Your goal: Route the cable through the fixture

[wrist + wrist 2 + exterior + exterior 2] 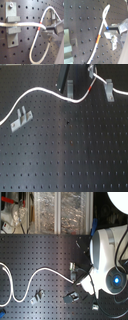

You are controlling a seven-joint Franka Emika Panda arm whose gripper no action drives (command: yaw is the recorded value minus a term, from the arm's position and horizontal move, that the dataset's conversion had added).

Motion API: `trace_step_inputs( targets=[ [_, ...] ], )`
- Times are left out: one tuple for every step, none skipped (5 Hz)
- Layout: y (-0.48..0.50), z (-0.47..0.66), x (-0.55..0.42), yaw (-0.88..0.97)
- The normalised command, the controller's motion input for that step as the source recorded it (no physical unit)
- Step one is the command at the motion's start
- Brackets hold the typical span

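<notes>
The cable (45,90), a long white cord with a short red band (89,87), is lying across a dark perforated board (70,149). In the first exterior view it is running from the first exterior view's left edge, rising past a small grey bracket (21,119), dipping near a second bracket (71,89), then climbing through the red band toward the gripper (91,71) at the top, close to a third bracket (109,89). In the first wrist view the cord is passing through the slot of a grey bracket (12,25), with the red band (39,27) sitting just beside the gripper's fingertips (50,33). The jaws appear to be clamped on the cable just past the band, though the exact contact is blurred. Beyond the grip the cord is looping loosely. Judging from this, the step in hand is seating the cable into a bracket slot. Doing it well likely calls for keeping the cord lightly taut, level with the slot, and moving slowly so it is not popping out of the bracket already threaded.
</notes>
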Motion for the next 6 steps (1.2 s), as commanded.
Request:
trace_step_inputs(
  targets=[
    [-0.139, 0.21, 0.085, -0.03],
    [-0.518, 0.48, 0.019, -0.22],
    [-0.009, 0.00, 0.007, 0.00],
    [-0.127, 0.01, -0.534, 0.08],
    [-0.015, 0.00, -0.017, 0.00],
    [0.168, -0.36, -0.146, 0.00]
  ],
)
